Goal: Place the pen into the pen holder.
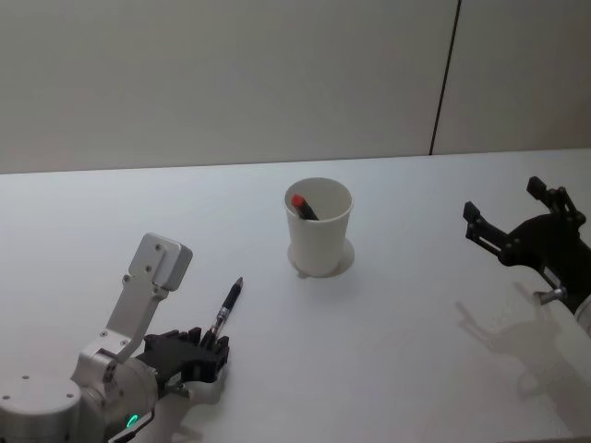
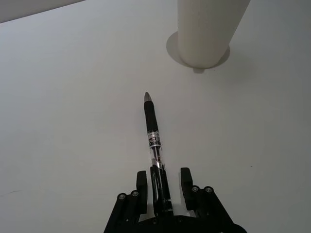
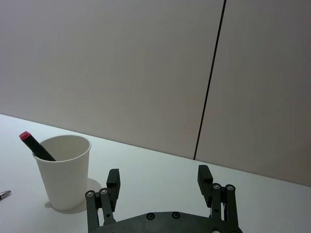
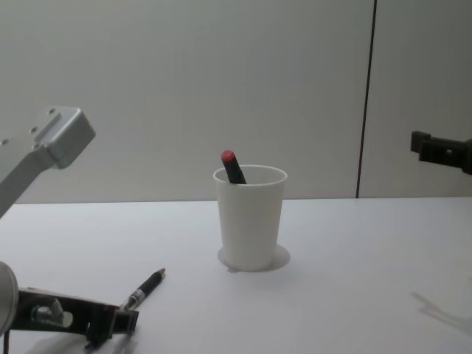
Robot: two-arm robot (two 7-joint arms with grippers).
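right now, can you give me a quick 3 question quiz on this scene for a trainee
1. True or false: the pen holder already has a red-capped pen standing in it.
2. Pick one. The black pen is: A) lying on the table with its rear end between the left gripper's jaws; B) standing in the pen holder; C) lifted into the air.
3. Fill in: the right gripper, held above the table's right side, has its jaws ____.

Key: 1 true; 2 A; 3 open.
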